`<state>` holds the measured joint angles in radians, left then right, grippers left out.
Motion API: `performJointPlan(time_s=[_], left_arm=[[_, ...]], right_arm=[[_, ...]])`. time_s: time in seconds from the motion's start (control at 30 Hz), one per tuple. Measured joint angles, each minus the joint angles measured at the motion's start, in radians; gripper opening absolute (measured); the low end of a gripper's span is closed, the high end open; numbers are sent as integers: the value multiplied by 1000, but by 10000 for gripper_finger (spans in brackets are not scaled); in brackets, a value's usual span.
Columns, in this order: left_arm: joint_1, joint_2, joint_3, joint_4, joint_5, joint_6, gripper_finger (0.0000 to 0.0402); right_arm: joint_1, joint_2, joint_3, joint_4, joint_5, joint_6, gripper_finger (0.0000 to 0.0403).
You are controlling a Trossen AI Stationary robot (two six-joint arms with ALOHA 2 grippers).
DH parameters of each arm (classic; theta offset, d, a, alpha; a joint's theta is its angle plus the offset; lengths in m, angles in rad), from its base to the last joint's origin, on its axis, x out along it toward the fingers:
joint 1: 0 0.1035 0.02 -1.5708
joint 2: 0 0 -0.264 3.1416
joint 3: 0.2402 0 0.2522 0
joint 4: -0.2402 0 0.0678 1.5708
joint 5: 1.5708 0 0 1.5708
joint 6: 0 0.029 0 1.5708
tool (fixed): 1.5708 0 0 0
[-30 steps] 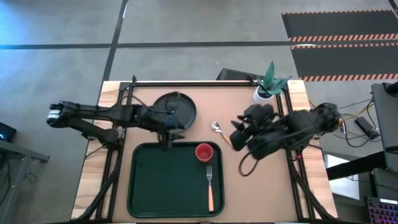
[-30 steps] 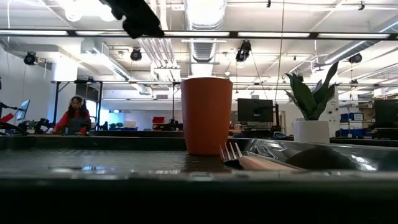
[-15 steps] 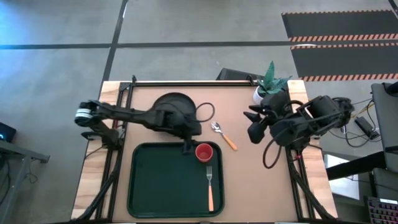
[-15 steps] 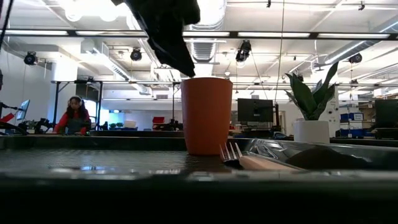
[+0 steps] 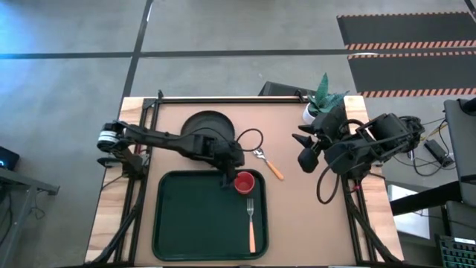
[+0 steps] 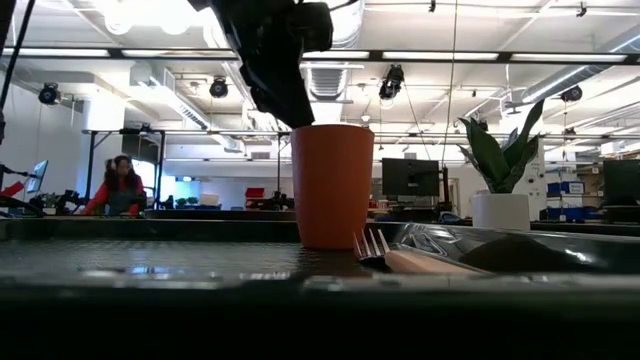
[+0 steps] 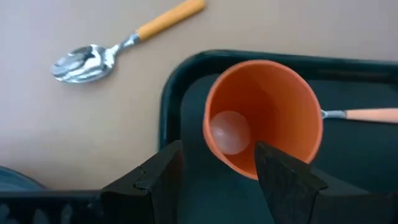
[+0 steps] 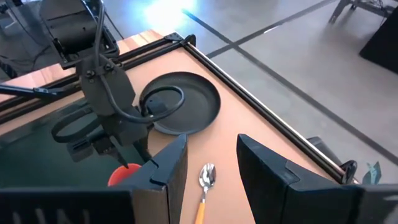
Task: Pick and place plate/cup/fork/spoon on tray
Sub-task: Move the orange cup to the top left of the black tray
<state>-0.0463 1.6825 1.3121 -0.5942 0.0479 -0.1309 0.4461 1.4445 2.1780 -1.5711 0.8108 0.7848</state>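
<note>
The red cup (image 5: 244, 182) stands upright in the far right corner of the dark green tray (image 5: 186, 223). The orange-handled fork (image 5: 251, 219) lies on the tray just nearer than the cup. My left gripper (image 5: 227, 177) is open at the cup's left side, and in the left wrist view (image 7: 217, 158) its fingers straddle the cup's (image 7: 261, 118) lower wall. The spoon (image 5: 266, 162) lies on the table beyond the tray's corner. The dark plate (image 5: 202, 123) rests on the table at the back, partly under my left arm. My right gripper (image 5: 306, 152) is open and empty, raised to the right of the spoon. My left gripper comes slanting down from the table's left, one finger (image 7: 283, 180) overlapping the cup's outer wall (image 7: 249, 168) in the left wrist view. I cannot tell whether it touches the cup. The cup stands upright on the tray.
A white pot with a green plant (image 5: 318, 108) stands at the table's far right, close behind my right arm. A black cable loop (image 5: 250, 138) hangs off my left arm over the table near the spoon. The tray's left half is bare.
My left gripper has gone from the tray's far edge toward the table's right, up to the cup. My right gripper has drawn back from over the spoon toward the table's right edge, and the spoon's handle now shows.
</note>
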Motion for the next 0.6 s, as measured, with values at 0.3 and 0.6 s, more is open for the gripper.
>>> performJointPlan(time_s=[0.3,0.6], left_arm=[[-5,0,-8,11,-6,-24,181],[-10,96,-5,36,-5,-71,181]], right_arm=[[0,0,0,0,-1,-26,128],[0,0,0,1,-2,-30,128]])
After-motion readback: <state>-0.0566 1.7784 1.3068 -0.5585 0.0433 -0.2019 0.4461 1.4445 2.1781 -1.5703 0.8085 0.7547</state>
